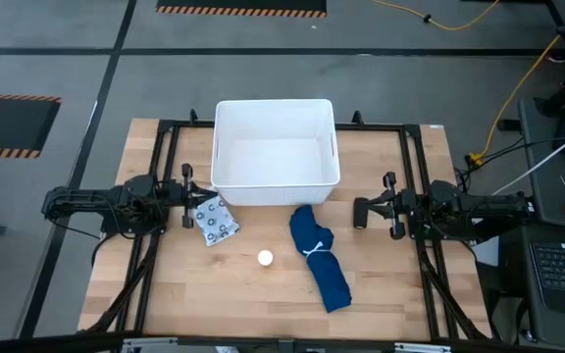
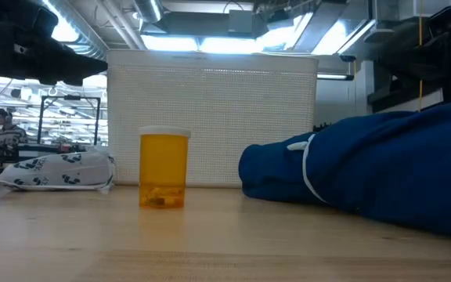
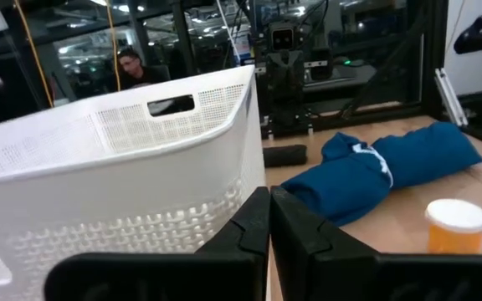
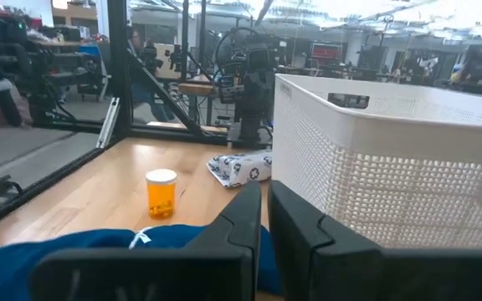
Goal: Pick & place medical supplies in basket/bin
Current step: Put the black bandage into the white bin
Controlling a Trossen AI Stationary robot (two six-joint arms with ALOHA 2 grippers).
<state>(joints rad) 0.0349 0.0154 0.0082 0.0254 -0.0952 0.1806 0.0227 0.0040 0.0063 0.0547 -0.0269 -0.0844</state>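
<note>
The white tub point(image 1: 275, 152) stands on the table's far middle. The long dark-blue cloth bundle point(image 1: 320, 257), tied with a white band, lies flat near the tub's right front. The grey-white patterned packet point(image 1: 216, 221) lies at the tub's left front corner. The small round white thing point(image 1: 265, 258) is the cap of an upright amber pill bottle point(image 2: 164, 168) standing between them. My left gripper point(image 1: 190, 196) rests shut at the table's left, just beside the packet. My right gripper point(image 1: 363, 212) rests shut at the table's right, beside the bundle. Both are empty.
A black frame rail point(image 1: 410, 176) runs around the wooden table top. Bare wood point(image 1: 214, 294) lies between the supplies and the table's near edge. A person point(image 3: 128, 63) shows in the room beyond the table.
</note>
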